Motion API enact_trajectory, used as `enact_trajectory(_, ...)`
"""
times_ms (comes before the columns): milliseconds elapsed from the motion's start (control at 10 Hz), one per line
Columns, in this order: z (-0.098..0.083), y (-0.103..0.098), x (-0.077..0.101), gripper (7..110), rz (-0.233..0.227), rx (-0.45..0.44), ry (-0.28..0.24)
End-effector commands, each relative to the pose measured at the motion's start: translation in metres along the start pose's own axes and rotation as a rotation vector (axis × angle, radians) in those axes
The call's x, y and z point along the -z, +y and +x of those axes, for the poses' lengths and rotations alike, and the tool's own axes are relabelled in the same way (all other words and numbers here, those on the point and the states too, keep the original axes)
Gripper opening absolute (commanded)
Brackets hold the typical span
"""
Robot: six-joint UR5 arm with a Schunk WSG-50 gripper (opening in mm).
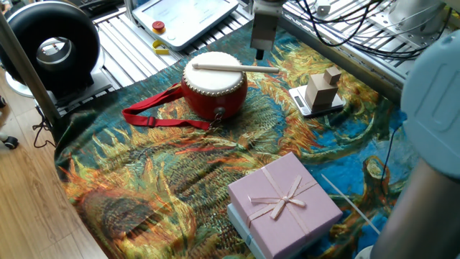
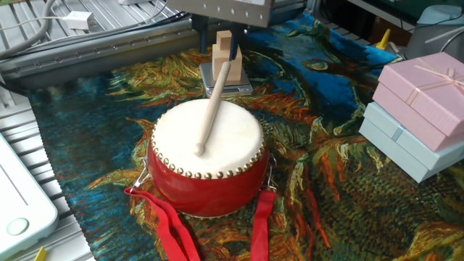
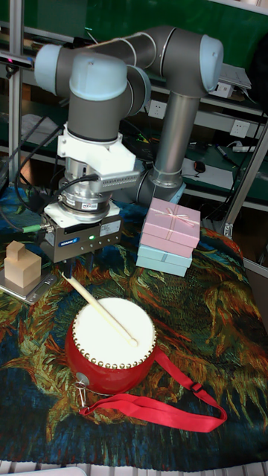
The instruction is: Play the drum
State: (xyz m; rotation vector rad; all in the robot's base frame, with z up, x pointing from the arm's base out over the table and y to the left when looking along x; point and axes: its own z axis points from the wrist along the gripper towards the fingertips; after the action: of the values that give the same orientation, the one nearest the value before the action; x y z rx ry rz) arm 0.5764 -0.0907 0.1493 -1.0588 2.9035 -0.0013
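Note:
The drum (image 1: 215, 92) has a red body, a cream skin and a studded rim (image 2: 206, 174). It stands on the patterned cloth, with its red strap (image 1: 154, 115) trailing off to one side. A wooden drumstick (image 2: 212, 109) lies across the skin, and its handle end sticks out past the rim. My gripper (image 1: 260, 53) hangs just above that handle end (image 3: 67, 279). It is open and holds nothing, with a finger on each side of the stick's line. In the tall fixed view the gripper (image 3: 77, 266) is low over the drum's back edge.
A wooden block (image 1: 322, 88) stands on a small scale right behind the stick's handle. A lilac gift box (image 1: 284, 201) is stacked on a pale blue box (image 2: 406, 148). A black fan (image 1: 49, 44) and a white device (image 1: 183, 16) lie off the cloth.

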Motion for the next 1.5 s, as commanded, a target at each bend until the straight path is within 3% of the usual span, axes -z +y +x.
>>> enact_trajectory(0,0.003,0.011,-0.01,44,0.002,-0.001,-0.026)
enact_trajectory(300,0.007,0.012,-0.022,44,0.016,0.003,-0.04)
enact_trajectory(900,0.018,0.007,-0.03,44,0.039,0.002,-0.019)
enact_trajectory(1400,0.023,0.012,-0.03,44,0.017,0.009,0.003)
